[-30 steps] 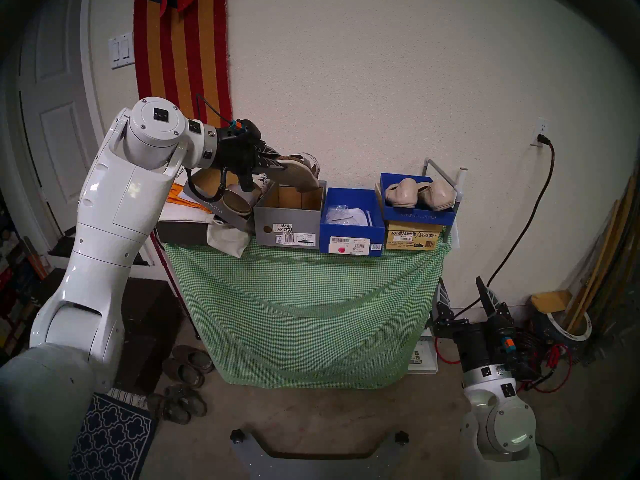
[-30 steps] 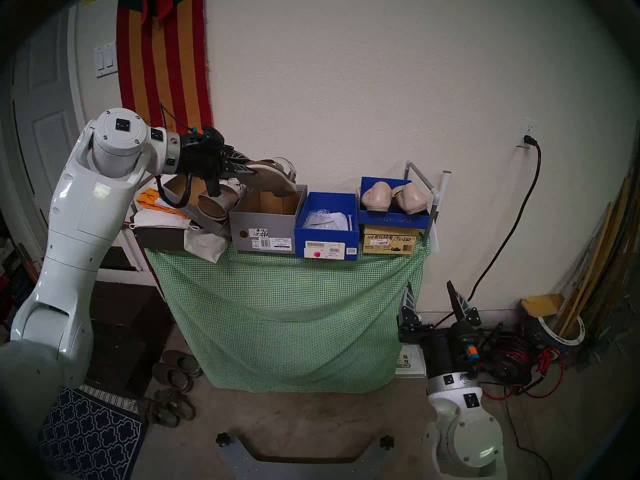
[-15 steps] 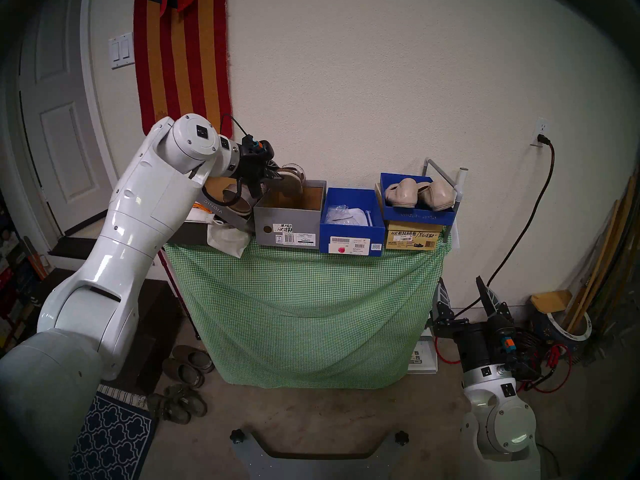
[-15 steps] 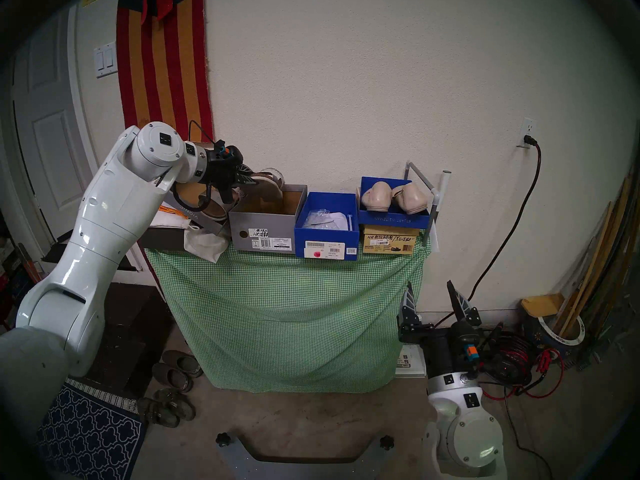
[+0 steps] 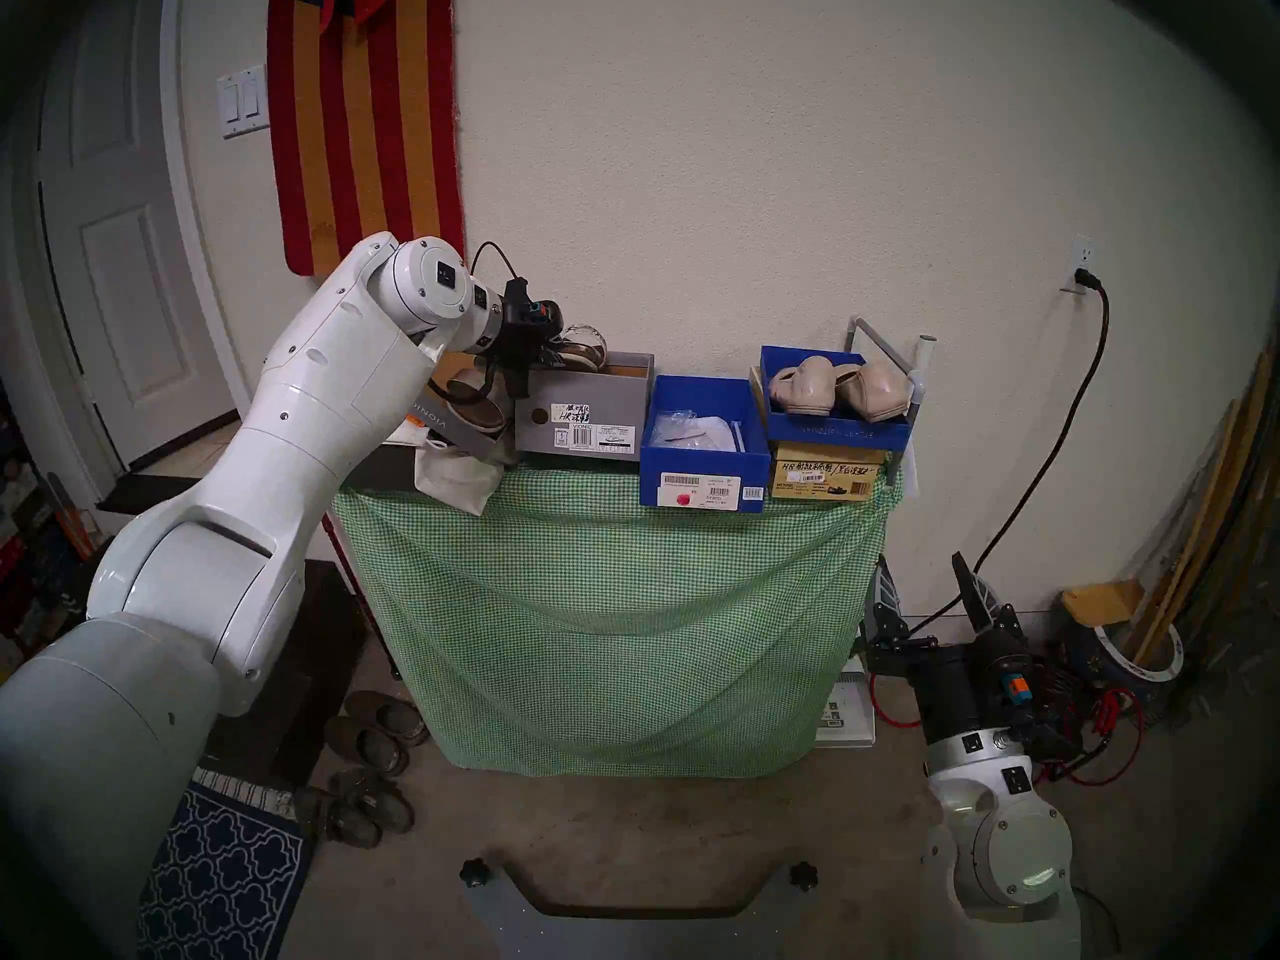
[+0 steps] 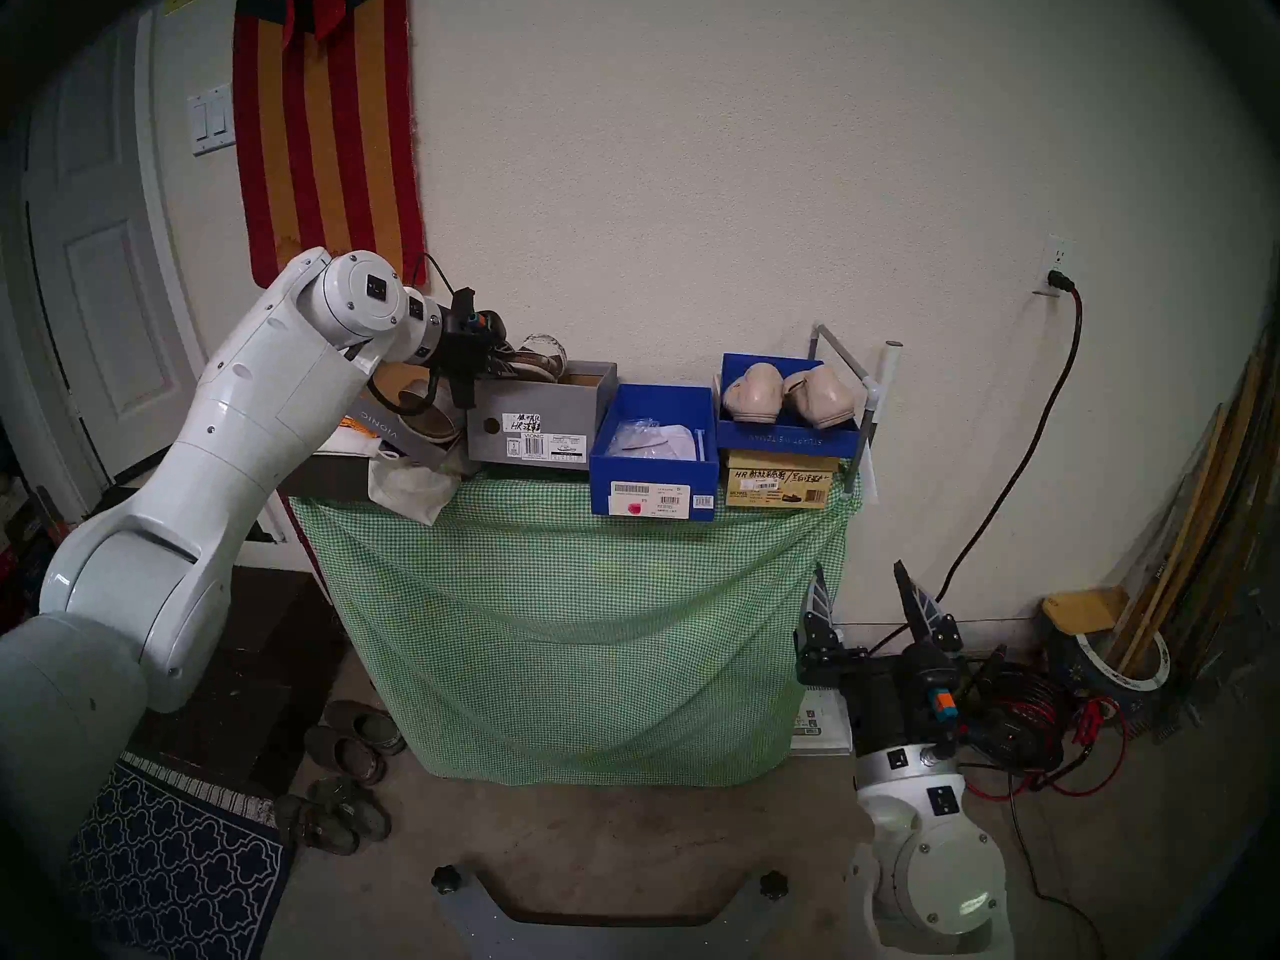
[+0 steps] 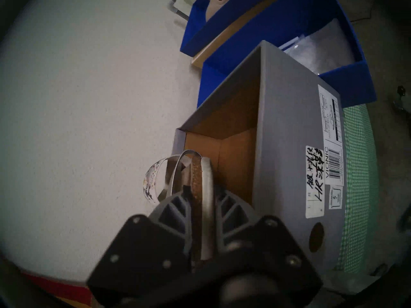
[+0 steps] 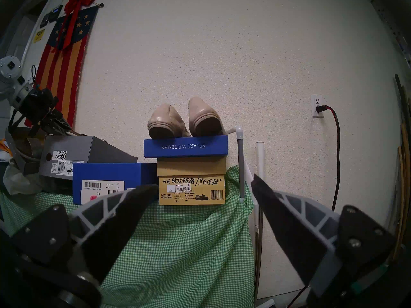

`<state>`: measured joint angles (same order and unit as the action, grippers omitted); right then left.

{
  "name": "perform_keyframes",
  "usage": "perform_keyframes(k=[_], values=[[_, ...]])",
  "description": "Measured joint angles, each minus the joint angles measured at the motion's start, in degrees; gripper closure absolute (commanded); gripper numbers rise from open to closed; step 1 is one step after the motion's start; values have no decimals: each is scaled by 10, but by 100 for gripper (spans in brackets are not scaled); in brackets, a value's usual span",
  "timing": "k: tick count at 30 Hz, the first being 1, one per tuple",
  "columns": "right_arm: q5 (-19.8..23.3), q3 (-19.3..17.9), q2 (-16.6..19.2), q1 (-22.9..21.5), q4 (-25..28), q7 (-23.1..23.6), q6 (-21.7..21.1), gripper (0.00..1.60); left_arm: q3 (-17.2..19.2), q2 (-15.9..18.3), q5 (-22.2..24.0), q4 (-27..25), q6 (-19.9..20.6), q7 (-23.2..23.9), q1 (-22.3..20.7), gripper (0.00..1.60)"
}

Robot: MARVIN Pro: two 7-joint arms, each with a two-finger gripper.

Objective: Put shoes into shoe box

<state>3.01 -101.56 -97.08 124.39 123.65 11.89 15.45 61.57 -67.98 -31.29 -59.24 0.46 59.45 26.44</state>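
Observation:
My left gripper [image 5: 547, 357] is shut on the cork sole of a snake-print sandal [image 5: 583, 345]. It holds the sandal on edge over the left end of the open grey shoe box [image 5: 589, 411]. In the left wrist view the fingers [image 7: 175, 212] clamp the sandal [image 7: 200, 174] over the box's [image 7: 287, 145] opening. A second sandal [image 5: 471, 401] lies on the grey lid to the left. Two beige flats [image 5: 838, 387] sit on a blue lid at the right. My right gripper [image 5: 925, 584] is open and empty, low beside the table.
An open blue box [image 5: 699, 381] with wrapping stands between the grey box and a tan box [image 5: 824, 477]. A green checked cloth [image 5: 609, 612] covers the table. The wall is close behind. Dusty slip-ons [image 5: 374, 730] and a rug [image 5: 221, 875] lie on the floor; cables [image 5: 1108, 716] are at right.
My left arm has reached forward and lowered the sandal from above the grey box to its left end. The grey box has shifted back toward the wall. The right arm has not moved.

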Motion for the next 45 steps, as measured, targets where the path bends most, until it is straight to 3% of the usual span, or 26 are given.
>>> perform_keyframes(k=[6, 7, 12, 18, 26, 34, 45], values=[[0, 0, -1, 0, 0, 0, 0, 0, -2, -6, 2, 21, -15, 10, -16, 160], [0, 0, -1, 0, 0, 1, 0, 0, -2, -7, 3, 25, -17, 11, -19, 0], [-1, 0, -1, 0, 0, 1, 0, 0, -4, -9, 9, 36, -28, 25, -29, 0], [-1, -1, -2, 0, 0, 2, 0, 0, -19, -3, 20, 36, -41, 88, -46, 0], [-1, -1, -2, 0, 0, 3, 0, 0, 3, 2, 45, 53, -59, 143, -85, 0], [-1, -2, -3, -1, 0, 4, 0, 0, 34, 7, 57, 110, -66, 146, -132, 0], [-2, -2, -5, -1, 0, 4, 0, 0, 34, -5, 57, 180, -96, 149, -177, 0]])
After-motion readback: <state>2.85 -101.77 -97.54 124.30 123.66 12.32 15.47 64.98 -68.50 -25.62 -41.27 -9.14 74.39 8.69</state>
